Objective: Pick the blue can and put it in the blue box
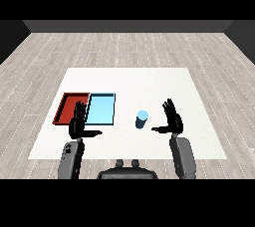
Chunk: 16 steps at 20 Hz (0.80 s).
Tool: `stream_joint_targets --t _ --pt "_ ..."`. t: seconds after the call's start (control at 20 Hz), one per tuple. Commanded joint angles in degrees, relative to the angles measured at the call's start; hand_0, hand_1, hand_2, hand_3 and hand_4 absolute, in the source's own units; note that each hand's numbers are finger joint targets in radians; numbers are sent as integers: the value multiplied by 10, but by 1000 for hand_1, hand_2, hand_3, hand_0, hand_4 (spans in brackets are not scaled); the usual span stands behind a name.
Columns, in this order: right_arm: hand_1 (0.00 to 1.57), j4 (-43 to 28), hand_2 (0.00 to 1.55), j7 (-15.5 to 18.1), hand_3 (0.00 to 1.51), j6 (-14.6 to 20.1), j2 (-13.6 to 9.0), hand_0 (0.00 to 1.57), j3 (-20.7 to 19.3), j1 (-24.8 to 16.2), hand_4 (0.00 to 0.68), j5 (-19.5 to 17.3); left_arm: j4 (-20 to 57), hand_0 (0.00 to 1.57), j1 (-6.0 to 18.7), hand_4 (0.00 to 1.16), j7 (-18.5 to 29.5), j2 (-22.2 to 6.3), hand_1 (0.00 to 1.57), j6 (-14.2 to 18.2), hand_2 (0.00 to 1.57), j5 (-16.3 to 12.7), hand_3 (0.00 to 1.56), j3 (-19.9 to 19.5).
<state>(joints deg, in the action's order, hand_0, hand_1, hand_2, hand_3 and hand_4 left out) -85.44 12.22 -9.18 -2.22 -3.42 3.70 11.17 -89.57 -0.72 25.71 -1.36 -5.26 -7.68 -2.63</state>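
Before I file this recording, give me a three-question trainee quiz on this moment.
1. True or false: the blue can already lies in the light blue tray.
2. Which tray is farther from the can: A) red tray, B) light blue tray?
3. Fill in: the can stands nearest the ___ robot hand.

Key
1. False; it stands on the white table, right of the trays.
2. A.
3. Right; the right robot hand is open beside it, and the left robot hand is open too.

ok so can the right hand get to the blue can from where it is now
Probably yes. The right hand is open, thumb pointing toward the blue can, which stands upright on the white table just to the hand's left. Nothing lies in the gap between them, and the light blue tray sits on the can's far side.
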Motion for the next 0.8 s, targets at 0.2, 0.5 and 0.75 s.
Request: stream_joint_targets --t 0.2,0.5,0.75 --pt "0 -5 0 -4 0 56 21 0 64 -28 0 8 -5 0 16 0 -7 7 0 26 0 13 0 2" --pt "0 78 0 -9 0 83 22 0 56 42 0 4 -68 0 -25 0 -27 -4 0 -6 0 -20 0 4" --pt "0 130 0 45 0 33 18 0 31 33 0 8 -50 0 -28 0 -19 -2 0 -2 0 -17 0 -1"
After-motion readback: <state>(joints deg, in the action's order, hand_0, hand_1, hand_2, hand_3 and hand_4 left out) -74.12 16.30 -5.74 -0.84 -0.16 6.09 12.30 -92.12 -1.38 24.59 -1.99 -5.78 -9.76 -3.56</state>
